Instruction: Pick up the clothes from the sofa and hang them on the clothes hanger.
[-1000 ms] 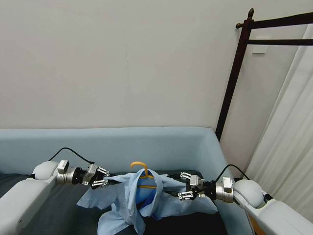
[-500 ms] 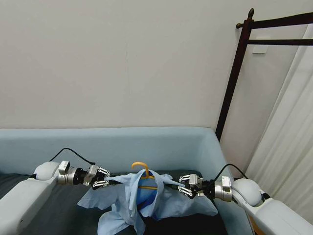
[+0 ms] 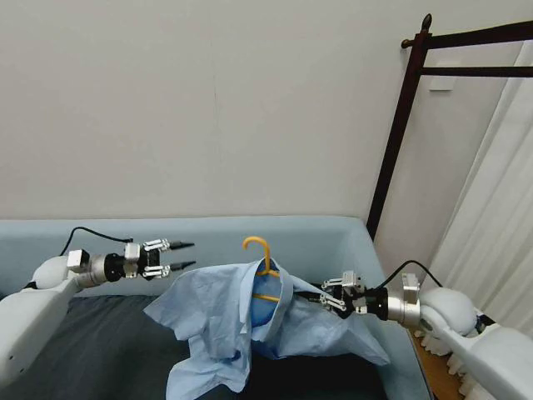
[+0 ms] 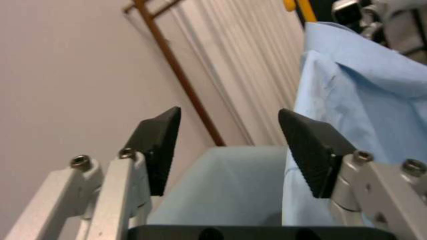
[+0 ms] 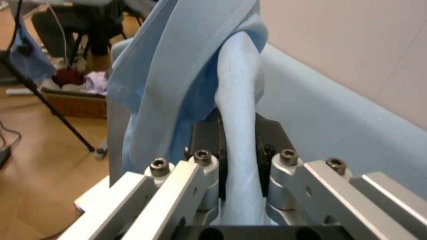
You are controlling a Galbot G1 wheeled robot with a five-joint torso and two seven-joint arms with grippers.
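In the head view, the right gripper [image 3: 327,298] was clenched on the shirt [image 3: 212,310]. The shirt sat on a yellow hanger [image 3: 263,252] just ahead of its fingers, over the sofa [image 3: 333,240]. The left gripper [image 3: 186,255] was released and empty, its tips just beside the shirt's other shoulder. The rack [image 3: 398,125] rose well apart, above and outward of the right gripper.

In the left wrist view, the pads [image 4: 162,145] were apart with nothing between them.

In the right wrist view, the jaws pinched a fold of shirt; whether the hanger was inside it, I could not tell.

I judge the lift was in hand. It needs a firm right grip, an upright hook, and the left gripper clear of the loose sleeve.
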